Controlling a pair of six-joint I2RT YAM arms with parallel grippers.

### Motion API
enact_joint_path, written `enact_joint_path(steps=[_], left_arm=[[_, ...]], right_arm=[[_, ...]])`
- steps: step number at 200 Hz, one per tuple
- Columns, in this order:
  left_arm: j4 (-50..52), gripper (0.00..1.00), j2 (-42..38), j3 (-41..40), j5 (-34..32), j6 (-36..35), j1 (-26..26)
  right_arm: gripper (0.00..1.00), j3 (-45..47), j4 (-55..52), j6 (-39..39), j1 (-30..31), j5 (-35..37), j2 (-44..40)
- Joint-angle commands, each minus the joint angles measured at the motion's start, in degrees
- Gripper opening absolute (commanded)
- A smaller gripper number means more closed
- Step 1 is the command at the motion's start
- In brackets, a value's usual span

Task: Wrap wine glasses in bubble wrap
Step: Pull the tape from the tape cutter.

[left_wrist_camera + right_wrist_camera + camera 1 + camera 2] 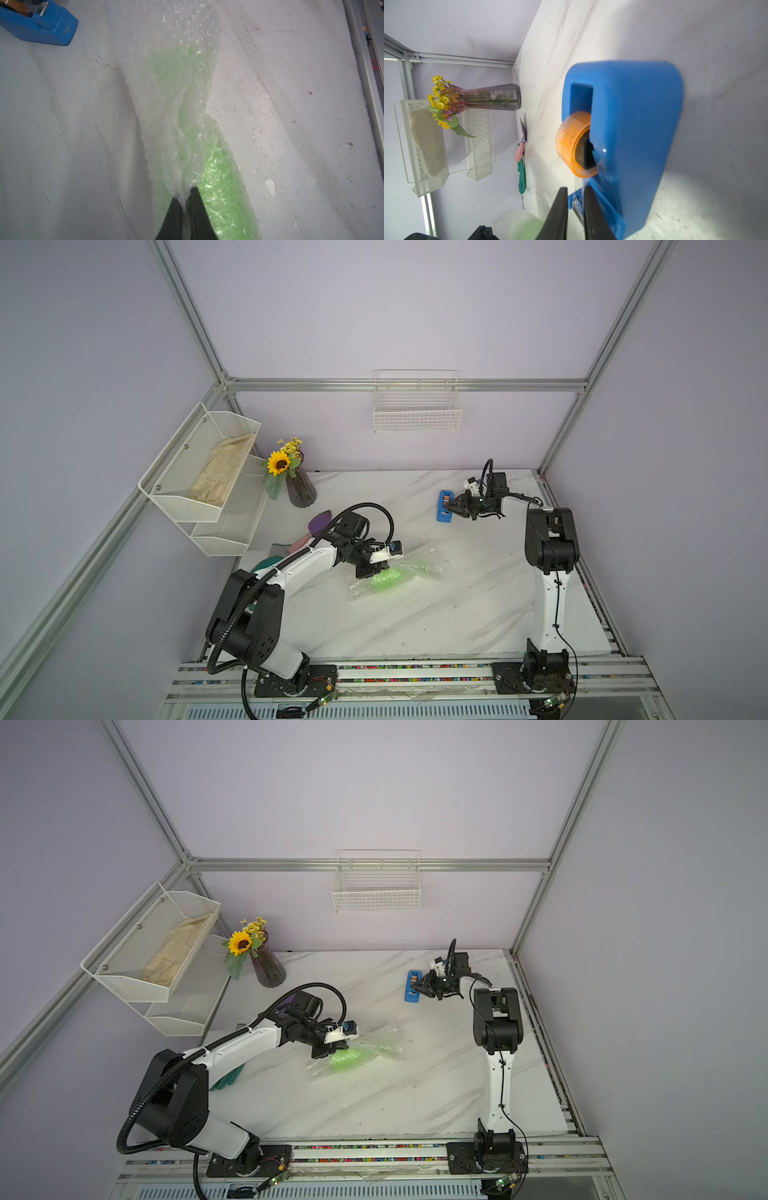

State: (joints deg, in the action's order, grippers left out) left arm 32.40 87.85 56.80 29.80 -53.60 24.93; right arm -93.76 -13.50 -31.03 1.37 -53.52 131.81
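The lime-green wine glass (388,578) (349,1058) lies on its side near the table's middle, rolled inside the clear bubble wrap (419,568) (382,1044). My left gripper (371,571) (328,1052) (186,194) is shut on a bunched fold of the bubble wrap (166,104) over the green glass (218,176). My right gripper (451,508) (417,986) (576,190) is at the cutter end of a blue tape dispenser (444,506) (633,124) holding an orange tape roll (571,143). Its jaws stand a narrow gap apart, with a clear tape strip running between them.
A dark ribbed vase (301,489) with a sunflower stands at the back left of the marble table (415,626). White mesh racks (199,472) hang on the left wall and a wire basket (417,406) on the back wall. A teal glove (226,1079) and purple and pink items (320,520) lie behind the left arm.
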Motion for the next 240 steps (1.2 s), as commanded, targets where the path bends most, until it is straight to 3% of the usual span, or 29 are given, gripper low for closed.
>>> enact_joint_path(steps=[1, 31, 73, 144, 165, 190, 208, 240], left_arm=[[2.6, 0.10, 1.7, 1.3, -2.3, -0.6, 0.4], [2.7, 0.10, 1.6, 1.4, -2.3, -0.6, 0.4], [2.9, 0.10, 1.4, 1.4, -2.8, -0.5, 0.4], [3.0, 0.10, 1.4, 1.5, -3.3, -0.5, 0.4], [3.1, 0.10, 1.6, 1.6, -3.2, -0.5, 0.4], [3.2, 0.10, 1.5, 1.4, -3.2, -0.6, 0.4], [3.2, 0.10, 1.7, 1.5, -2.7, -0.6, 0.4], [3.5, 0.10, 2.0, 1.9, -2.9, -0.7, 0.4]], right_arm=[[0.14, -1.7, -0.6, -0.5, -0.1, -0.9, 1.7], [0.00, -2.2, -0.5, -1.6, -0.1, -0.8, 1.5], [0.00, -3.1, 2.3, -6.5, -0.8, -3.1, -0.1], [0.00, 0.4, 18.5, -23.5, -3.6, -7.6, -4.0], [0.00, 1.9, 19.3, -24.3, -3.9, -7.9, -3.8], [0.00, 7.6, 33.3, -35.0, -4.0, -10.0, -4.6], [0.00, 7.6, 33.1, -35.7, -4.3, -10.0, -3.2], [0.00, 8.7, 42.4, -44.2, -4.5, -10.6, -3.4]])
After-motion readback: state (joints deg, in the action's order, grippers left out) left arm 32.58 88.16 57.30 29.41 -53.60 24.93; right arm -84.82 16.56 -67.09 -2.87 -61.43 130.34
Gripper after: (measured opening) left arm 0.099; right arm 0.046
